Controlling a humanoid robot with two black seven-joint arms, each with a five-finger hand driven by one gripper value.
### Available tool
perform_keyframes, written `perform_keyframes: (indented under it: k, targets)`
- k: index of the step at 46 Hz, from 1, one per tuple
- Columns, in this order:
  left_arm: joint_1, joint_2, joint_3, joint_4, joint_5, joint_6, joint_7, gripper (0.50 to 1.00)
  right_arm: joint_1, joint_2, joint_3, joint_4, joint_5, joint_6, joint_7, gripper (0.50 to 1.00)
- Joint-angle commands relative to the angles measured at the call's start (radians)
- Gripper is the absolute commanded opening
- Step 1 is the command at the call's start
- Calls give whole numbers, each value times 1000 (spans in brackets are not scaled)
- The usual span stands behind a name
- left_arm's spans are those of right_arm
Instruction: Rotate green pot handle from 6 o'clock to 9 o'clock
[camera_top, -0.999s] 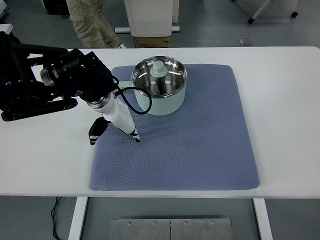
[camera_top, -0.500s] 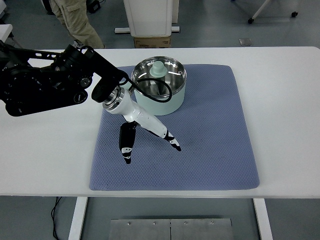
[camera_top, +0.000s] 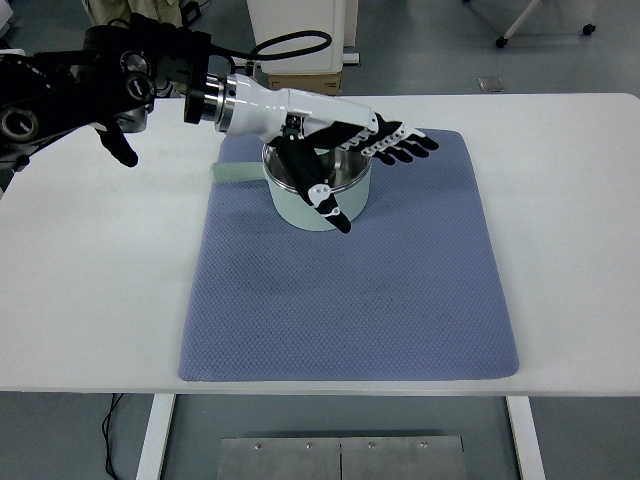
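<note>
Top view, single camera.

Left hand (camera_top: 345, 150): white palm with black-tipped fingers (camera_top: 405, 145), entering on a black arm (camera_top: 95, 80) from the left edge and reaching across the pot. Fingers are spread and extended, holding nothing; the four fingers point away from the arm past the pot's far-right rim, and the thumb (camera_top: 320, 190) angles down over the pot's near wall. Whether the hand touches the pot cannot be told.

Green pot (camera_top: 310, 205): pale green body with a steel interior, directly beneath the hand, which hides much of its opening and whatever sits inside. Pot handle (camera_top: 238, 172): pale green bar projecting from the pot toward the arm side, roughly the 9 o'clock position, lying just under the wrist.

Cable (camera_top: 290, 42): black loop rising from the wrist, behind the hand.

Mat (camera_top: 350, 300): blue-grey textured pad beneath the pot and hand, most of it bare on the near side of the hand.

Table (camera_top: 570, 220): white top carrying the mat.

Room, beyond the hand: grey floor, a white cabinet (camera_top: 300, 30) with a cardboard box (camera_top: 305, 83) at its foot, a person's trouser legs (camera_top: 130, 10) at the top-left corner. Below the table's near edge, metal plates (camera_top: 340, 458).
</note>
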Motion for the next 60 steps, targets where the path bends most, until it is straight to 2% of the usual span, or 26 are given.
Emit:
perform_keyframes:
  k: [1, 27, 32, 50, 60]
  targets:
    - [20, 1, 0, 28, -76, 0, 0, 1000, 1, 0, 0, 0, 0, 0, 0, 1000]
    - [140, 52, -1, 249, -527, 0, 2, 1000, 1, 0, 0, 0, 0, 0, 0, 1000]
    - [174, 52, -1, 325, -610, 0, 5, 1000, -1, 0, 0, 0, 0, 0, 0, 1000]
    - [284, 41, -9, 549, -768, 0, 6, 1000, 1, 0, 0, 0, 0, 0, 0, 1000]
    - [343, 23, -110, 588, -768, 0, 8, 1000, -1, 0, 0, 0, 0, 0, 0, 1000]
